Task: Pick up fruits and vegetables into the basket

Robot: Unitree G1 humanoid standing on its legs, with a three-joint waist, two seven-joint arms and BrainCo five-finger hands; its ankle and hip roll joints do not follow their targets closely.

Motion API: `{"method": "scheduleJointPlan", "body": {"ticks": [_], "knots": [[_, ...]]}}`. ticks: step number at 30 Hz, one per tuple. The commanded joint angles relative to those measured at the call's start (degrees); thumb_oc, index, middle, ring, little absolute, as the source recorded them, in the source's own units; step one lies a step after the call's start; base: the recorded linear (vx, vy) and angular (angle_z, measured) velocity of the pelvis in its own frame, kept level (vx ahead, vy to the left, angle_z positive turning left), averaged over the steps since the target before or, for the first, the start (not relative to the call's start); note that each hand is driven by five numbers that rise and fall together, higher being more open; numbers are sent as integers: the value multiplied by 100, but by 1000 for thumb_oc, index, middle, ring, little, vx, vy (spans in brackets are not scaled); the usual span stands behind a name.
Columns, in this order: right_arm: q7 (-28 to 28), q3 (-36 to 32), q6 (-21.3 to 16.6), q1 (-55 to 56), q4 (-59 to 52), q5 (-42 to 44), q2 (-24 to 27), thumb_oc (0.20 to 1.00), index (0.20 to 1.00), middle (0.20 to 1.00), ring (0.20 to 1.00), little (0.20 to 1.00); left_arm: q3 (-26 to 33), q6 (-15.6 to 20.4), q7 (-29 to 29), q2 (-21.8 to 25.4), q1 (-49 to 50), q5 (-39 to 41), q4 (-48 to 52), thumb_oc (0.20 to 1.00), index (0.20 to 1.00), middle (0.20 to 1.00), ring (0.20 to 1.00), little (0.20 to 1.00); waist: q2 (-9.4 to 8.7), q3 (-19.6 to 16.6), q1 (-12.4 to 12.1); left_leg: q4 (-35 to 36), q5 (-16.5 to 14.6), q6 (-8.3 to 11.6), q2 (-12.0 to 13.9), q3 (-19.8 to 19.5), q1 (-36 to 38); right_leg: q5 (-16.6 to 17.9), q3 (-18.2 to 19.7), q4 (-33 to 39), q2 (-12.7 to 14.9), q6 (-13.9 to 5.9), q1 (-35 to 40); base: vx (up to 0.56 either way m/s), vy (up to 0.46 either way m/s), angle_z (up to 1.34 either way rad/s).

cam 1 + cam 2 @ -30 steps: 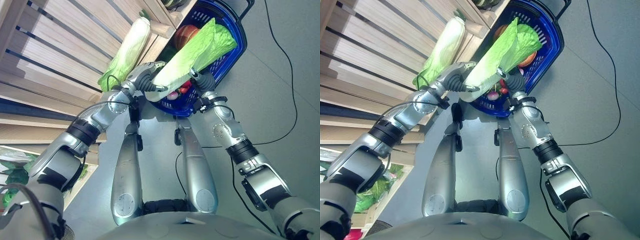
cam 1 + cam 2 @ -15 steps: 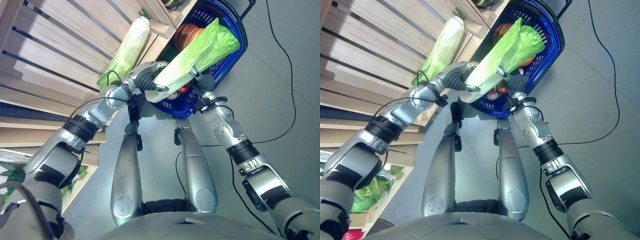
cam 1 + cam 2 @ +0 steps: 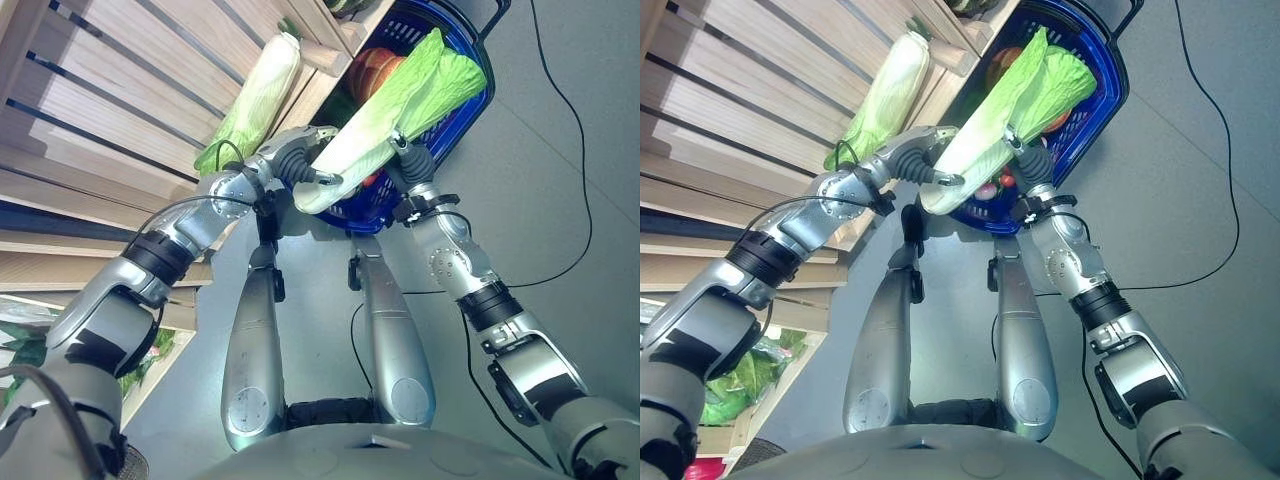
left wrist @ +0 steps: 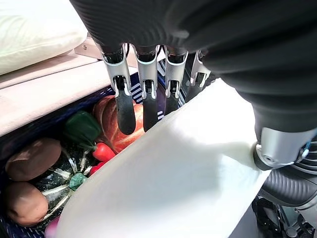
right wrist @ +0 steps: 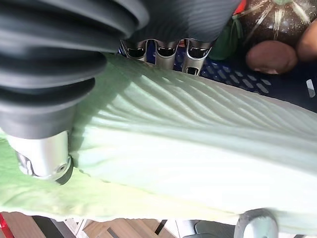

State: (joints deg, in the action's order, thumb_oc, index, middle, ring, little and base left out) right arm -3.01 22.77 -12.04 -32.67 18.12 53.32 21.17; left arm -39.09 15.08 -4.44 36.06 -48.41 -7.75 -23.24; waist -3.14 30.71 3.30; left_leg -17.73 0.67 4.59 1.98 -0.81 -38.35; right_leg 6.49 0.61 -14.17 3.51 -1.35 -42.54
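You have a long napa cabbage [image 3: 385,118] carried between both hands, above the near rim of the blue basket [image 3: 470,105]. Its white stalk end points near and left, and its green leafy end reaches far and right over the basket's inside.

Your left hand [image 3: 296,160] is at the stalk end. In the left wrist view its fingers [image 4: 125,101] run nearly straight along the far side of the white stalk, with the thumb on the other side, so the hand is open and cradling the cabbage, not curled round it.

Your right hand [image 3: 410,160] is at the middle of the cabbage, on its right side. In the right wrist view the fingers [image 5: 161,49] go behind the pale ribbed leaves and their tips are hidden, so you cannot tell whether they clasp it or lie straight.

Inside the basket you can see an orange pumpkin [image 4: 132,116], a dark green squash [image 4: 57,181], two brown potatoes [image 4: 27,158], a green pepper [image 4: 81,130] and a small red chilli [image 4: 102,152].

A second cabbage [image 3: 255,100] lies on the wooden shelf [image 3: 120,90] to the left, just beside the basket and apart from both hands.
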Motion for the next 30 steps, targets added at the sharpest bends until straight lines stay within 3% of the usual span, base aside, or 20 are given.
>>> {"method": "scheduleJointPlan", "body": {"ticks": [1,2,3,4,8,11,19,30], "knots": [[-303,14,-276,-163,-766,68,25,200,200,200,200,200,-170,322,-7,-178,10,21,836,200,200,200,200,200,165,-91,-4,312,175,-132,-198,118,-21,-383,-342,-310,-13,-396,318,0,0,0],[-306,20,-288,-157,-764,75,33,200,200,200,200,200,-164,299,70,-180,28,4,839,200,200,200,200,200,164,-91,-6,311,176,-132,-200,115,-19,-384,-343,-311,-15,-395,321,0,0,0],[-302,21,-295,-148,-768,79,35,200,200,200,200,200,-147,272,176,-188,43,-4,837,385,385,385,385,385,161,-91,-8,316,177,-134,-201,111,-12,-384,-343,-307,-14,-396,329,0,0,0],[-293,22,-299,-136,-775,77,24,200,200,200,200,200,-114,241,327,-202,53,-1,791,1000,1000,1000,1000,1000,154,-91,-14,324,156,-138,-197,118,29,-408,-344,-312,-15,-397,359,0,0,0],[-245,-13,-381,-92,-801,56,13,200,200,200,200,200,63,295,1013,-228,254,-79,818,1000,1000,1000,1000,1000,164,-91,-53,309,150,-127,-220,74,12,-415,-360,-316,-9,-402,359,0,0,0],[-240,-69,-430,-43,-816,17,-26,200,200,200,200,200,368,632,1675,-369,471,6,736,1000,1000,1000,1000,1000,151,-91,-77,326,171,-141,-234,47,6,-401,-368,-312,-13,-392,343,0,0,0],[-129,-245,-519,14,-838,-184,-170,200,200,200,200,200,1151,911,2857,-727,766,161,599,1000,1000,1000,1000,1000,120,-91,-132,259,125,-143,-282,-12,0,-477,-382,-404,-43,-362,344,-1,-3,1],[191,-653,-627,-95,-716,-355,-81,200,200,200,200,200,1871,837,3590,-785,749,430,48,1000,1000,1000,1000,1000,133,-91,-132,206,104,-124,-281,-35,-2,-558,-392,-527,-56,-322,327,0,0,0]]}}
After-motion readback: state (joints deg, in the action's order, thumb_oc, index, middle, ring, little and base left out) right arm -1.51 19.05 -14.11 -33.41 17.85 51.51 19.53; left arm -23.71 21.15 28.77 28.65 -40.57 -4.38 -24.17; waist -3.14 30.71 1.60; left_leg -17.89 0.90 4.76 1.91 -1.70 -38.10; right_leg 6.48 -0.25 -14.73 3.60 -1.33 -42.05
